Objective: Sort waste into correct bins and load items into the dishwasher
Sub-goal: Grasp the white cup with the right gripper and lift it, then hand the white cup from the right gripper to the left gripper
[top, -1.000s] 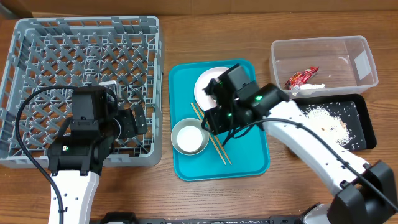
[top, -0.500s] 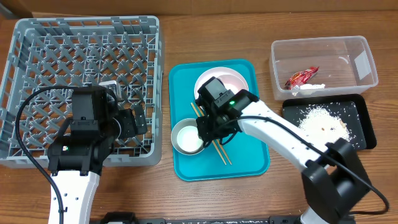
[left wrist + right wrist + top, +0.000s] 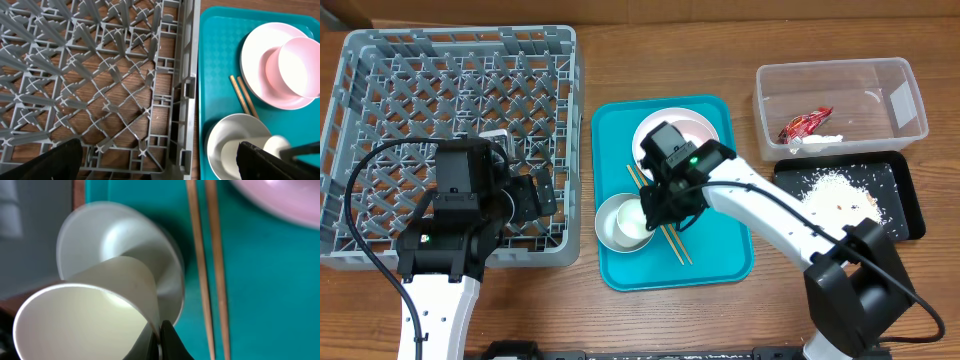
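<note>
the right end effector (image 3: pixel 650 213) reaches down into the round grey bowl (image 3: pixel 610 226) at the front left of the flat teal plastic tray (image 3: pixel 720 255). it is closed on the rim of the small white cup (image 3: pixel 95 315), which tilts inside that bowl. two dark fingers show against the rim in the right wrist view. two thin wooden chopsticks (image 3: pixel 205 255) lie on the tray just beside the bowl. behind them a pinkish-white bowl (image 3: pixel 300 65) sits on a round white plate (image 3: pixel 255 75).

the left end effector (image 3: pixel 527 198) hovers over the near right edge of the large square grey lattice dish rack (image 3: pixel 380 90), spread wide and empty.

on the wooden surface (image 3: pixel 770 310) at far right, a crumpled red snack wrapper (image 3: pixel 806 124) lies in the clear rectangular plastic tub (image 3: pixel 905 80). loose white grains (image 3: pixel 830 185) are scattered in the shallow black rectangular tray (image 3: pixel 912 205).
</note>
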